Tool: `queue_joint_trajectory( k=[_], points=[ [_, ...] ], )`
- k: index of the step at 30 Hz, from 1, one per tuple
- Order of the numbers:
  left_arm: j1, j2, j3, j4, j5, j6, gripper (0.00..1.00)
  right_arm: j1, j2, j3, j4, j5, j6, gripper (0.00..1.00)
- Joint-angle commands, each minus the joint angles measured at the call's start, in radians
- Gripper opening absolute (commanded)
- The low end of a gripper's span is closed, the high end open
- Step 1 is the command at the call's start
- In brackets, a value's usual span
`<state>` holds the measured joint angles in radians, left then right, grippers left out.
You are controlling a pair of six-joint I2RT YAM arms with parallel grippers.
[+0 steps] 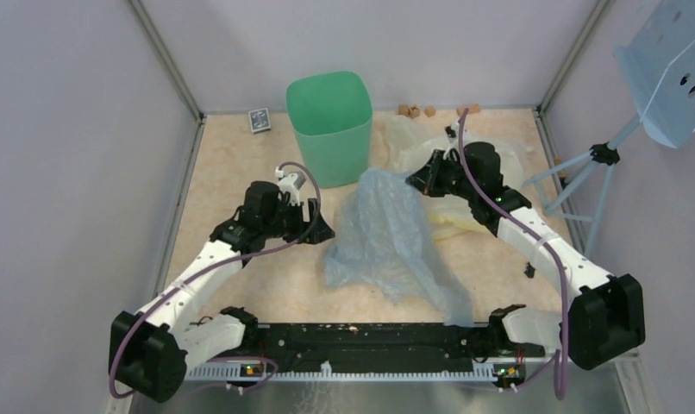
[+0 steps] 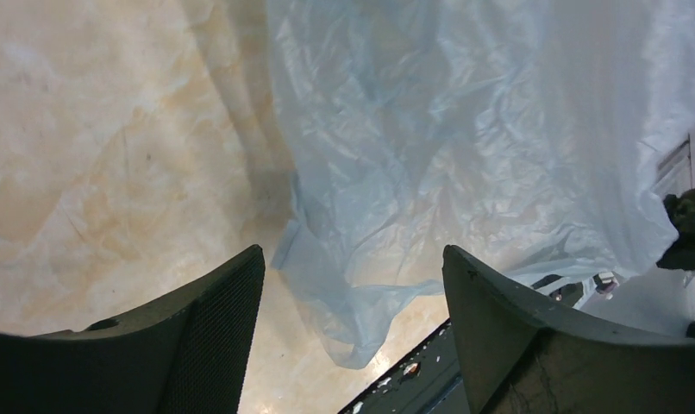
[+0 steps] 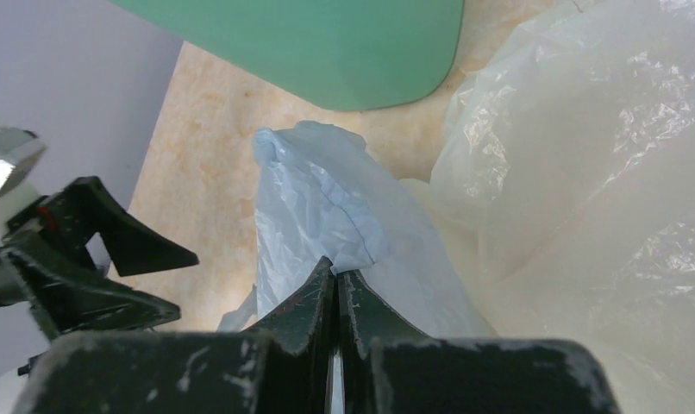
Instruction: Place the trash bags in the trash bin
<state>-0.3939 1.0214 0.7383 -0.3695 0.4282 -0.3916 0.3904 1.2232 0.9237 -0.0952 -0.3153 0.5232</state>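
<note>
Beige marbled tabletop (image 1: 241,172) is walled on three sides; trash bin (image 1: 329,125) is set at far edge. Trash bag (image 1: 387,233) is pinched by closed right gripper (image 3: 336,276); left gripper (image 2: 353,259) is spread wide, empty.

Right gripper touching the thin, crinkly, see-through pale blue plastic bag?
Touching. The right wrist view shows the right gripper shut, with a fold of the thin pale blue plastic bag pinched between its fingertips.

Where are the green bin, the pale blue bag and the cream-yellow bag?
mint-green plastic bin (image 1: 331,155): top camera, front wall.
thin pale blue plastic bag (image 1: 387,233): top camera, crinkled middle.
cream-yellow translucent plastic bag (image 3: 585,172): right wrist camera, upper folds.
</note>
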Motion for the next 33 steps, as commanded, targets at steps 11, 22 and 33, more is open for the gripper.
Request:
queue_joint_trajectory(
  k=[11,22,33],
  points=[
    [-0.237,0.13,-0.102,-0.013,-0.217,-0.276,0.78,0.002,-0.087,-0.025,0.042,0.012,-0.023,0.0],
    [-0.262,-0.007,-0.197,-0.126,-0.298,-0.328,0.06,-0.006,-0.05,-0.141,0.026,0.158,0.063,0.0],
    [-0.262,-0.039,-0.202,-0.07,-0.295,-0.35,0.0,-0.125,0.17,-0.152,0.1,0.308,0.151,0.0]
  ],
)
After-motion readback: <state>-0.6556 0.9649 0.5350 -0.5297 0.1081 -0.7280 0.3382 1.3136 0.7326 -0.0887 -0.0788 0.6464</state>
